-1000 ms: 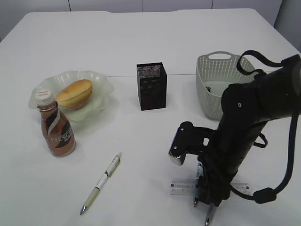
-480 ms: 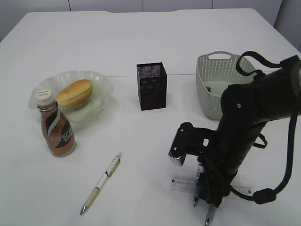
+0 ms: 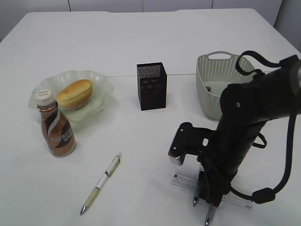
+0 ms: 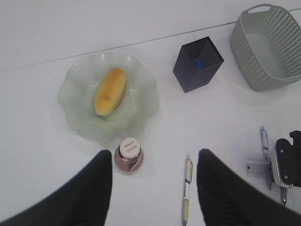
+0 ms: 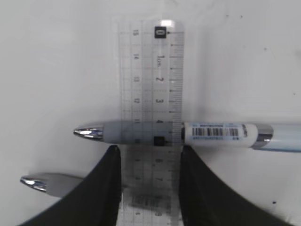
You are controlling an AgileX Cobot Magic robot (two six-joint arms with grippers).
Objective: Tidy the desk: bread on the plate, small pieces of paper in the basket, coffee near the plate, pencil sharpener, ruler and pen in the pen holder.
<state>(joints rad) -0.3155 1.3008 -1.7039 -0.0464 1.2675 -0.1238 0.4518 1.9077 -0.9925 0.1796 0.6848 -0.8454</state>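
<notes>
In the right wrist view my right gripper [image 5: 149,157] is shut on the clear ruler [image 5: 150,84], with a finger against each long edge. The ruler lies across a blue-grey pen [image 5: 221,133], and a second pen tip [image 5: 40,182] shows at lower left. My left gripper [image 4: 154,165] hangs open high over the desk [image 3: 141,37] with nothing in it. The bread [image 3: 74,93] lies on the plate [image 3: 104,84], with the coffee [image 3: 56,129] just in front of it. A loose pen [image 3: 101,182] lies mid-desk. The pen holder [image 3: 151,86] holds a small blue thing [image 4: 199,64]. The pencil sharpener and paper pieces are not identifiable.
The basket [image 3: 209,75] stands at the back right, just behind my right arm [image 3: 244,127]. A thin seam [image 3: 122,76] crosses the desk behind the plate and pen holder.
My right gripper's jaws have closed in on the ruler. The ruler has turned, its right end now lower in the exterior view. My left gripper has not moved.
</notes>
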